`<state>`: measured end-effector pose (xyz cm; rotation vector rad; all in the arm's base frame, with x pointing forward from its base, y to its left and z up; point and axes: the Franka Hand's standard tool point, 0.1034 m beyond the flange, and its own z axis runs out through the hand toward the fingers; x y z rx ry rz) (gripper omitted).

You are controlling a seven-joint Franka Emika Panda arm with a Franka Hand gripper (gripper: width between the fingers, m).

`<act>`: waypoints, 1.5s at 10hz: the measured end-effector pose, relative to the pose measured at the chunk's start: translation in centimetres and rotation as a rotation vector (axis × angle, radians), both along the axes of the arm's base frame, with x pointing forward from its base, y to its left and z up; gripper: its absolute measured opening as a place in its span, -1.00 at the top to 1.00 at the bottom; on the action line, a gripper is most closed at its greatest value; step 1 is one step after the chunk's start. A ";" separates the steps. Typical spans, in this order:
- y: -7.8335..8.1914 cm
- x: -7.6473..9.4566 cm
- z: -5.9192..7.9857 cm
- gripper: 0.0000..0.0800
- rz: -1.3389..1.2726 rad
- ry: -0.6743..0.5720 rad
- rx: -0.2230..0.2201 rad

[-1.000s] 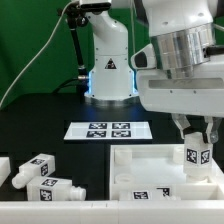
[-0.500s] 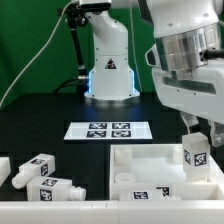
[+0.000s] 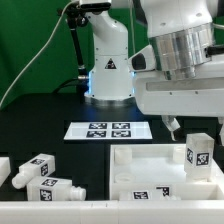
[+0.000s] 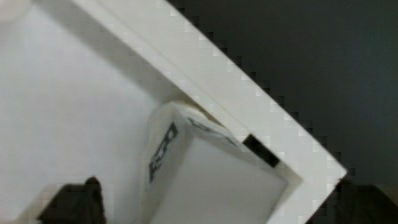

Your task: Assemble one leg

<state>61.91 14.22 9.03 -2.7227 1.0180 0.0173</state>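
Black bench [image 3: 40, 120], green curtain backdrop behind it, a cable hanging down at the exterior view's left. Landmark is the white tray-like tabletop [image 3: 150, 165], lying at the near edge of the bench toward the exterior view's right. The leg [image 3: 198, 152] stands upright inside the tabletop at its corner on the exterior view's right, tag sticker facing the camera. The pincer [image 3: 173, 126] hangs above the tabletop, just beside the leg on the exterior view's left and apart from it; one finger tip shows there, and the pincer is open. The marker board [image 3: 109, 129] lies flat behind the tabletop, carrying four tags. Two spare legs [image 3: 40, 176] lie on their sides well off the tabletop toward the exterior view's left. The robot base [image 3: 108, 60] stands behind the marker board with a black warning triangle and a blue glow at its foot; no readable text. The wrist view adds only a close look at the tabletop's raised rim [image 4: 214, 75] and the leg [image 4: 187, 150] pressed into that corner, heavily blurred; dark finger edges show low in frame.
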 end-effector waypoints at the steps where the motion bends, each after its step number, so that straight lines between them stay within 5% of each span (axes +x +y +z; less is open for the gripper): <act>1: 0.0 0.0 0.0 -0.62 0.072 -0.016 -0.006; 6: 1.2 0.2 0.3 -0.62 0.695 -0.124 -0.182; 12: 0.2 0.1 -0.3 -0.62 1.018 -0.168 -0.196; 14: 0.3 0.1 -0.3 0.12 1.022 -0.170 -0.198; 15: 0.3 0.1 -0.3 0.12 1.022 -0.170 -0.198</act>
